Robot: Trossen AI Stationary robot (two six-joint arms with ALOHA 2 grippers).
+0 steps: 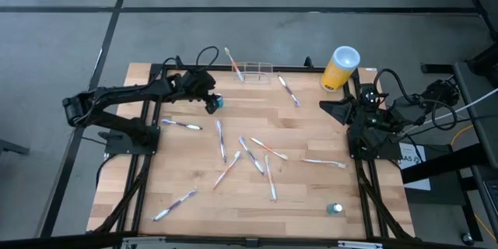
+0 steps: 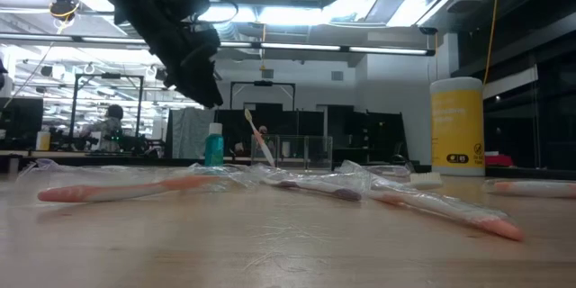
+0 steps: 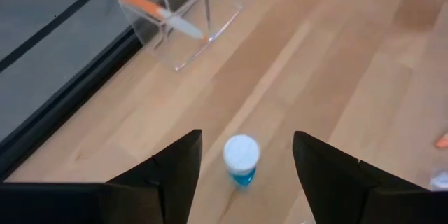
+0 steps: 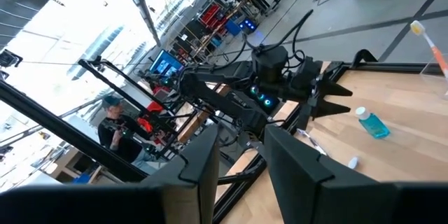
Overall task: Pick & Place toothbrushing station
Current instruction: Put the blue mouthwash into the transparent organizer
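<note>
Left end effector [image 3: 241,164] partly open, empty, just above small blue bottle [image 3: 241,159] standing upright. Toothbrushing station [image 1: 254,71] at desk's far edge, toothbrush [image 1: 233,61] leaning in it. Risk: a finger clips bottle, topples it.

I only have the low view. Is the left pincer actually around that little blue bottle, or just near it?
Observer: Just above it, not around it. The left pincer is open, and the blue bottle stands upright below its fingers.
Operator: Where is the holder on the table?
Observer: The see-through holder sits at the table's far edge, between the left pincer and the yellow cylinder.
Operator: And the other arm?
Observer: The right pincer waits by the table's right edge, open and empty.
</note>
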